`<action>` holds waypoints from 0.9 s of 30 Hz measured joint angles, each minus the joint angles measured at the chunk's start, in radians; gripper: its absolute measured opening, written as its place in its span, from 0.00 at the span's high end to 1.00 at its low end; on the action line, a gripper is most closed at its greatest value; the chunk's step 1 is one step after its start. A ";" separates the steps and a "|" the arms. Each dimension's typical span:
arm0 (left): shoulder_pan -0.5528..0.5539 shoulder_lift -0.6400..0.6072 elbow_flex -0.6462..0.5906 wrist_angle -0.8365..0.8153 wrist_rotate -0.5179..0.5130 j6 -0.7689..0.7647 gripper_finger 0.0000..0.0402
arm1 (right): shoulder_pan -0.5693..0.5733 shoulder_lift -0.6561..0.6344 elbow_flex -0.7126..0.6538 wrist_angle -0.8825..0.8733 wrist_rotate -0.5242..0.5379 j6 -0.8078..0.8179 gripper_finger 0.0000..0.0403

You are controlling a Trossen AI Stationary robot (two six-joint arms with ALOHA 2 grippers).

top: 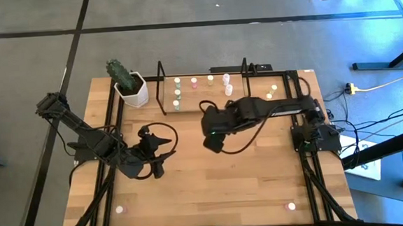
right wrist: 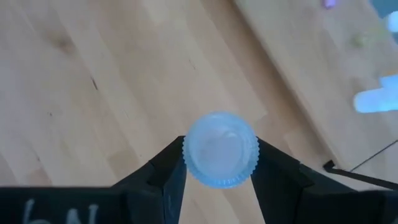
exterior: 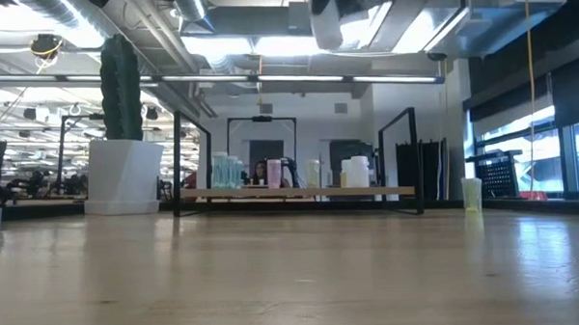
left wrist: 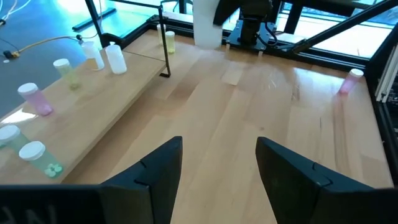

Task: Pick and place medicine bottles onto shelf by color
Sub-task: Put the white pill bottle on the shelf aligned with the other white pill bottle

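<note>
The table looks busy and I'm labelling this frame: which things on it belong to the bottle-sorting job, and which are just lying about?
Job:
- right gripper, shut on a white-capped bottle
- shelf with bottles on it
- stray pink bottles near the table's front corners
- left gripper, open and empty

Lying about:
- cactus pot
- black side rails
</note>
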 joint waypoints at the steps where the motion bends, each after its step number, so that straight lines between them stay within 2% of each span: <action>1: 0.000 0.000 0.000 0.001 0.000 0.000 0.51 | 0.000 -0.015 0.000 -0.009 0.000 0.000 0.61; 5: 0.000 0.000 0.000 0.002 0.000 -0.001 0.51 | -0.001 -0.078 0.000 -0.044 0.026 -0.001 0.61; 14: 0.001 0.000 0.000 0.003 -0.002 0.000 0.51 | 0.032 -0.234 -0.031 -0.141 0.161 0.056 0.61; 19: 0.001 0.000 0.000 0.002 -0.032 0.000 0.51 | 0.071 -0.277 -0.159 -0.133 0.222 0.094 0.61; 22: 0.001 0.000 0.000 0.002 -0.065 0.001 0.51 | 0.074 -0.302 -0.266 -0.110 0.222 0.136 0.61; 27: 0.014 0.000 0.000 0.002 -0.106 0.003 0.51 | 0.074 -0.310 -0.388 0.089 0.192 0.082 0.61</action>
